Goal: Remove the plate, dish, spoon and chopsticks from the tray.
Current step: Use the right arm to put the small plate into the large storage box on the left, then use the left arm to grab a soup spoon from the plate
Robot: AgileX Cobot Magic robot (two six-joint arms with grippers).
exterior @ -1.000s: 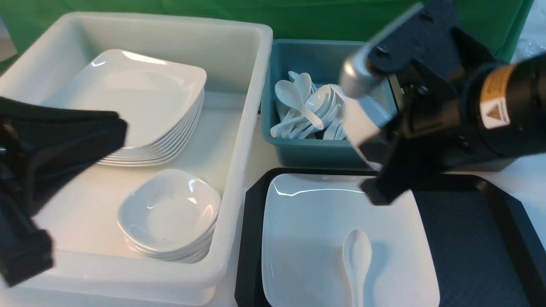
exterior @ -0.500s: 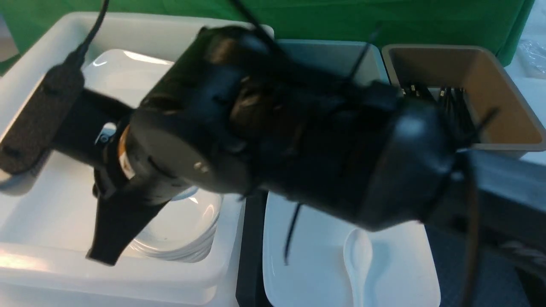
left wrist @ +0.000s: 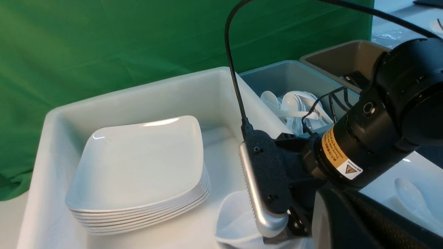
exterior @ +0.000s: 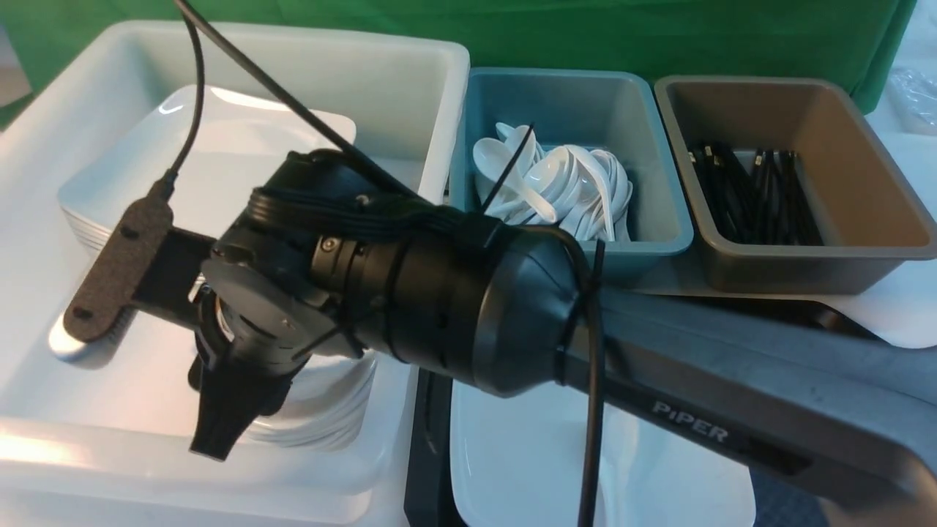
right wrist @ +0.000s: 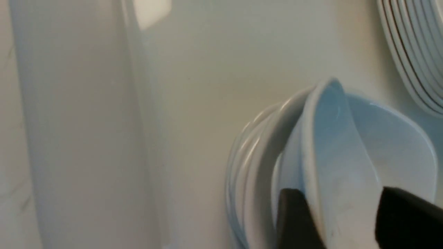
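Right pincer (exterior: 219,419), front view: inside the white tub (exterior: 219,479), pointing down over the stack of small dishes (exterior: 333,421). Only one finger (exterior: 212,432) is clear, so the jaw gap is not readable here.
Left pincer: outside the front view; closed.
Plate (exterior: 512,468), front view: flat on the tray (exterior: 427,439), partly hidden under the right arm (exterior: 695,366).
Bins, front view: teal bin (exterior: 659,252) holds a pile of spoons (exterior: 564,187). The brown bin (exterior: 805,267) just beside it holds chopsticks (exterior: 754,197).
Dish (left wrist: 229,216), left wrist view: tilted under the right arm, inside the tub, near the stack of plates (left wrist: 138,166).
Spoon (left wrist: 412,197), left wrist view: lying on the plate.
Right pincer, right wrist view: the two dark fingers (right wrist: 296,221) stand wide apart, jaws open.
Dish, right wrist view: up on edge between the fingers, leaning on the dish stack. Cannot tell whether it touches either finger.
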